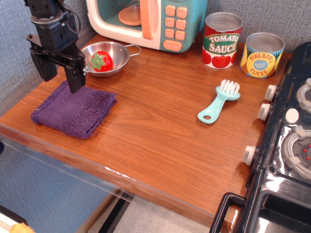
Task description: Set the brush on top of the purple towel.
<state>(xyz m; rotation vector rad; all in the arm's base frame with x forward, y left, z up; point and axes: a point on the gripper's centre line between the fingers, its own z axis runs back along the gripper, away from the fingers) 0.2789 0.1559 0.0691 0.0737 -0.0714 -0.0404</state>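
Note:
The light-teal brush (219, 101) lies flat on the wooden table at the right, white bristles toward the back, ring end toward the front. The dark purple towel (75, 110) lies folded at the front left of the table. My black gripper (61, 77) hangs over the towel's back edge, far left of the brush. Its two fingers (76, 76) point down, spread apart, with nothing between them.
A steel bowl (116, 52) holding a toy strawberry (101, 60) stands just behind the towel. A toy microwave (146, 22) is at the back. A tomato sauce can (221, 40) and a pineapple can (262, 55) stand behind the brush. A toy stove (286, 145) borders the right.

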